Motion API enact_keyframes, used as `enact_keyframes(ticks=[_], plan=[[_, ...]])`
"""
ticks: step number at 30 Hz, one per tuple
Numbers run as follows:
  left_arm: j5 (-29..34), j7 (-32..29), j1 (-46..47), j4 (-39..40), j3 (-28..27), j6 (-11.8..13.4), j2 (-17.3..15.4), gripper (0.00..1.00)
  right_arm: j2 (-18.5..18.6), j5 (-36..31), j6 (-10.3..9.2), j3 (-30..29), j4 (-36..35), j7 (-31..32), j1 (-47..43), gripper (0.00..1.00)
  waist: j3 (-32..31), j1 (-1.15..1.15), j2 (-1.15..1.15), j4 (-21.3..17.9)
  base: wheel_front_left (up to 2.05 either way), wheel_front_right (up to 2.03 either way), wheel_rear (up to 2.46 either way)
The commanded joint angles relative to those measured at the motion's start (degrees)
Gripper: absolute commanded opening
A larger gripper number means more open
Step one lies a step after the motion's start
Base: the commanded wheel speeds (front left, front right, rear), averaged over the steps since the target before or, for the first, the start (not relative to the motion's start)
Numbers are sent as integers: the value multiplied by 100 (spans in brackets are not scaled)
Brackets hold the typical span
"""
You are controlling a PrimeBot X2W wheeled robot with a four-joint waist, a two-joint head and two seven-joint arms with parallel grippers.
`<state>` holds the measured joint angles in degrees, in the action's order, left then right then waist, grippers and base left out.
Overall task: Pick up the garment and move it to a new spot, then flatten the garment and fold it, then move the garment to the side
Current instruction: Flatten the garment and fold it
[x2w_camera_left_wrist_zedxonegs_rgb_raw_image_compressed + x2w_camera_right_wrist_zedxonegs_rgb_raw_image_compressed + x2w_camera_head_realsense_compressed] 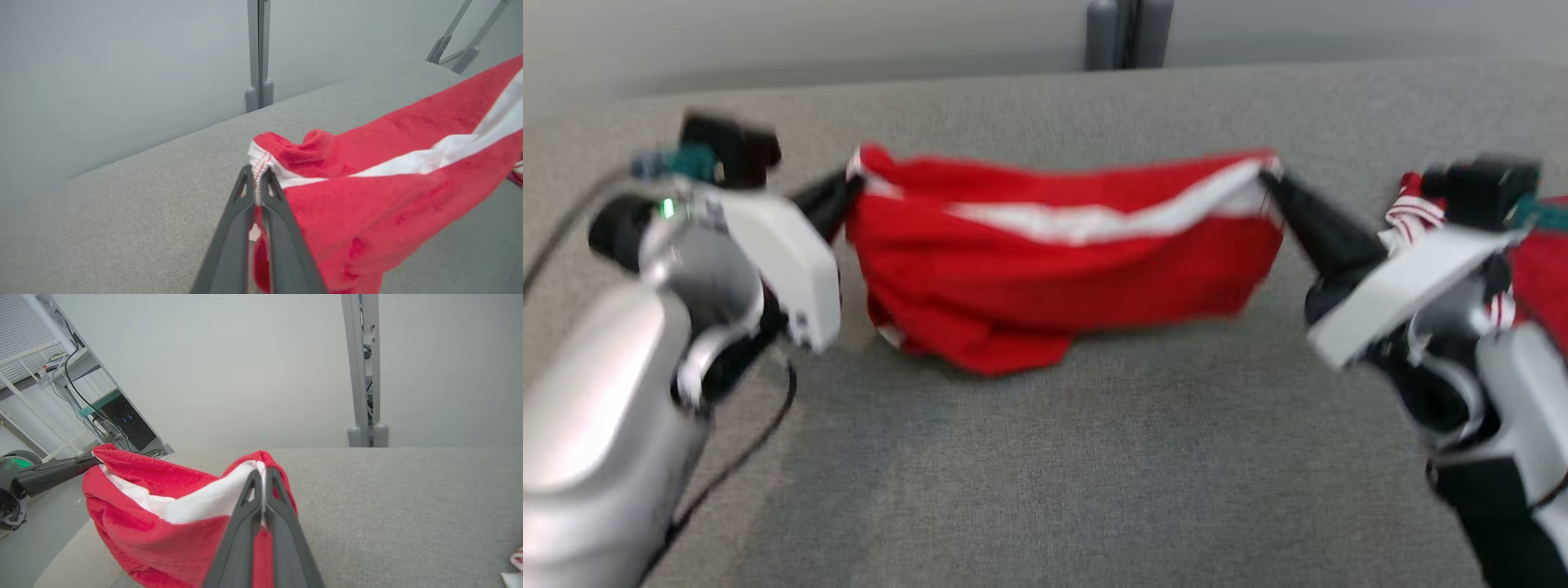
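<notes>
Grey fabric tabletop (1045,474), pale wall behind. Red garment (1054,278) hangs stretched between my two grippers, its lower part sagging towards the top; contact unclear. Left gripper (852,186) pinches the white-trimmed left corner, right gripper (1268,180) the right corner. Judgement: pickup done, relocation in hand; flattening, folding and setting aside remain.

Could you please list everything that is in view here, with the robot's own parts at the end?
Garment: one, red with white band, stretched between both end effectors.
Cloth: one heap, red and white, table's right side.
Table: one, grey, under everything.
Post: one, grey, at the table's far edge.
Left end effector: one, dark, shut on the garment's left end.
Right end effector: one, dark, shut on its right end.
</notes>
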<state>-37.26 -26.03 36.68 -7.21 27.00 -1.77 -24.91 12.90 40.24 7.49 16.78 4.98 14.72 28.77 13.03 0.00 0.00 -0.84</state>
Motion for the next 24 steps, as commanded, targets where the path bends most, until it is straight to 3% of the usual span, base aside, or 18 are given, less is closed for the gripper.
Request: enact_keyframes(ticks=[1,8,19,24], plan=[[-10,-62,465,-253,14,-106,126,0,123,-107,1,-7,102,-26,428,0,444,0,0,4,0,0,0],[204,-40,2620,-1862,49,-381,451,0,407,-24,1,174,1040,-556,2550,0,1074,0,0,-80,0,0,0],[363,628,4692,-3595,36,-501,860,0,651,233,0,499,2350,-1560,4841,0,1456,0,0,-143,0,0,0],[320,991,5083,-4251,200,-552,1032,0,802,338,-1,893,2768,-1898,5303,0,1557,0,0,-126,0,0,0]])
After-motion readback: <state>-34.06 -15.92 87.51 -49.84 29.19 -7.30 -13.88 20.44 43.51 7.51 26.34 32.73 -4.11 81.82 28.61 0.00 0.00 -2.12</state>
